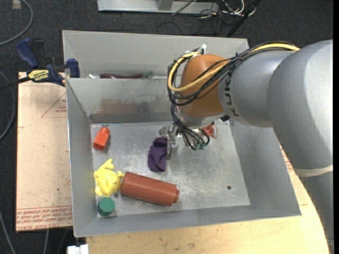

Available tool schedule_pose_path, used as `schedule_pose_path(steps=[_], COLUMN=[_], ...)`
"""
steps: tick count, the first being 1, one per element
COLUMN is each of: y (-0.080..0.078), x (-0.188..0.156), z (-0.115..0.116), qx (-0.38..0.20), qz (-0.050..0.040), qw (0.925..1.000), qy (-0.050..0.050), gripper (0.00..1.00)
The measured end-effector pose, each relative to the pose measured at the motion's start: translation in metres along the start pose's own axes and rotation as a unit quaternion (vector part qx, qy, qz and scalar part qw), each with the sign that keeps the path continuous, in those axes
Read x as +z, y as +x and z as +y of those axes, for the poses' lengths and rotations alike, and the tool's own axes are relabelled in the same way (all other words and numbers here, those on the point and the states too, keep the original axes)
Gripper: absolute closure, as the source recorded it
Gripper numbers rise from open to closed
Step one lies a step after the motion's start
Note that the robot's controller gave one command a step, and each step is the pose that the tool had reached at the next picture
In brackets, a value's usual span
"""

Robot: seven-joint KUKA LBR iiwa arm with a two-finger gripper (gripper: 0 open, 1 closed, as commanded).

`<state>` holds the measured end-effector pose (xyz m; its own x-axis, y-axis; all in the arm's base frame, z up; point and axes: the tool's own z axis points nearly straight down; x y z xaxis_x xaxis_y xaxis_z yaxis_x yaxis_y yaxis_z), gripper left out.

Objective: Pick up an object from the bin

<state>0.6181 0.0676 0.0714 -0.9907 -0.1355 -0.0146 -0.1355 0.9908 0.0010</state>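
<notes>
Camera view: grey metal bin (212, 180), arm (275, 89) coming in from the right, w/ orange wrist cover (204, 83) and yellow + black cables (179, 83) looped over it. Gripper (170, 142) is down low near the bin's middle, a bit toward the back wall, at the upper right side of a purple crumpled lump (157, 159). It's touching the lump or just beside it, can't tell which. Also can't tell if the tool is open or closed, or whether it's got anything in its grip: the tip is partly masked by wiring. The purple lump lies on the bin floor abt centre, longer front-to-back than across, lower end toward the front edge.

Other bits:
- Small orange block (101, 138) near the back-left corner, well apart from the rest.
- Front-left corner has a cluster:
  - Yellow crumpled piece (107, 178).
  - Green round cap (106, 206) just in front of the yellow piece, by the front edge.
  - Red-brown cylinder (149, 189) on its side. Its left end touches the yellow piece. Its right end reaches toward mid-front, near the purple lump's lower end but apart from it.
- Small red-orange thing (210, 130) just right of the gripper, under the wrist, mostly hidden; kind unclear.
</notes>
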Motion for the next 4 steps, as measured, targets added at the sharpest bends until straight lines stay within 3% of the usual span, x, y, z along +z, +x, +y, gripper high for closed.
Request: schedule_pose_path(steps=[4], y=[0.001], x=[-0.046], z=[0.000], qx=[0.000], qz=[0.0031], qw=[1.0000], qy=[0.000], gripper=[1.00])
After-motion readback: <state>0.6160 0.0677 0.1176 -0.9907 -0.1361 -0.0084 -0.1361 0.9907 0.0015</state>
